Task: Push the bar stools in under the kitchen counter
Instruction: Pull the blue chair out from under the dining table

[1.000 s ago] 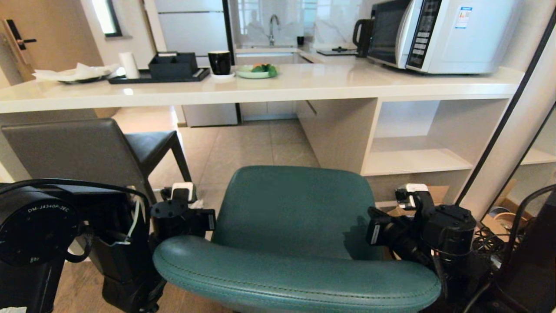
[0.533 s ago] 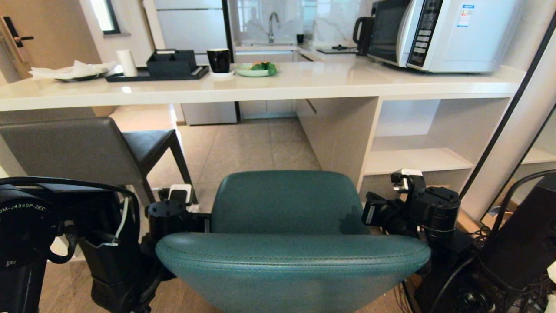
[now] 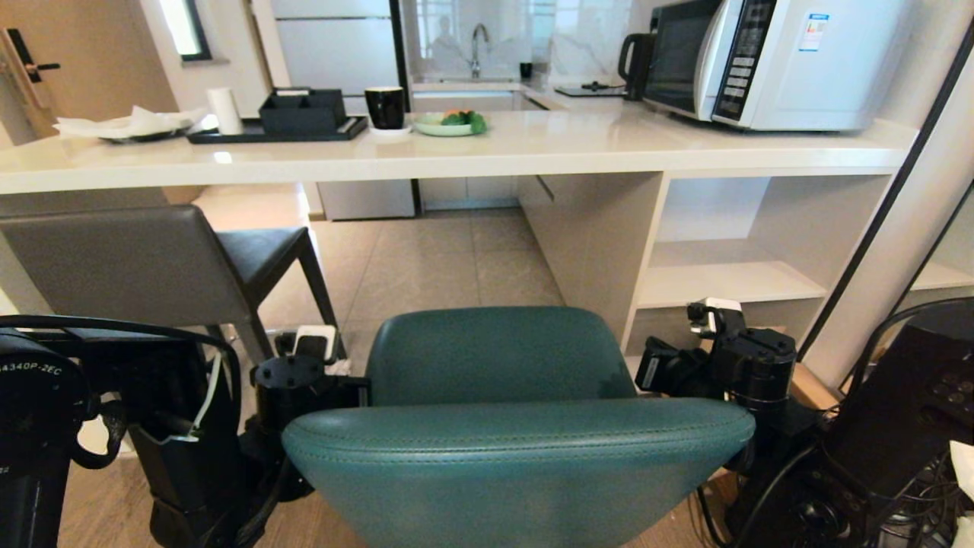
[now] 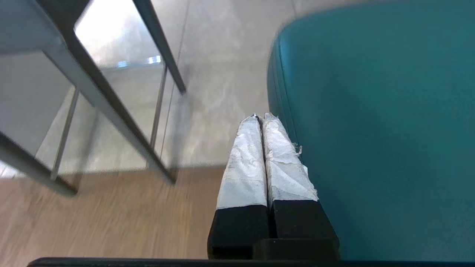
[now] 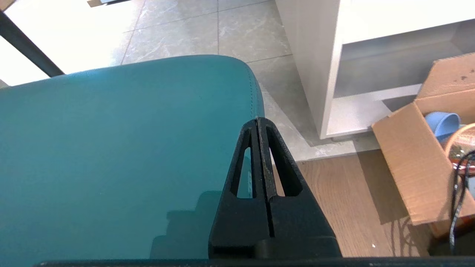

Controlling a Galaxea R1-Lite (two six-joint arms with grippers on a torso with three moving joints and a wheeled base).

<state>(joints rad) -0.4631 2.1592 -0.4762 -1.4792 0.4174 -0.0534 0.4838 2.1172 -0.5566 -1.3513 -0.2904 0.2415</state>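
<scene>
**Teal stool held between two closed grippers, not yet under the counter**

The teal stool (image 3: 502, 426) stands in front of the counter (image 3: 456, 152), its seat facing the open gap beside the white panel; it is not yet under the slab. The grey stool (image 3: 144, 262) is to the left, its seat partly under the counter edge.

The left gripper (image 4: 262, 118) has its taped fingers pressed together, holding nothing, just beside the left edge of the teal seat; the right gripper (image 5: 257, 119) is closed also, empty, at the right edge of the seat.

What could go wrong, in my judgement: the closed fingers only flank the seat, so on smooth leather they may slide and the stool may turn instead of going straight; its right side could then hit the white panel; the thin black legs may catch where the wood floor meets the tile; the cardboard box (image 5: 419, 148) lies near the right arm.

The teal leather is smooth, with a stitched seam and a rounded curved back; the grey back is square and flat; the counter is glossy, with a thick edge.
</scene>
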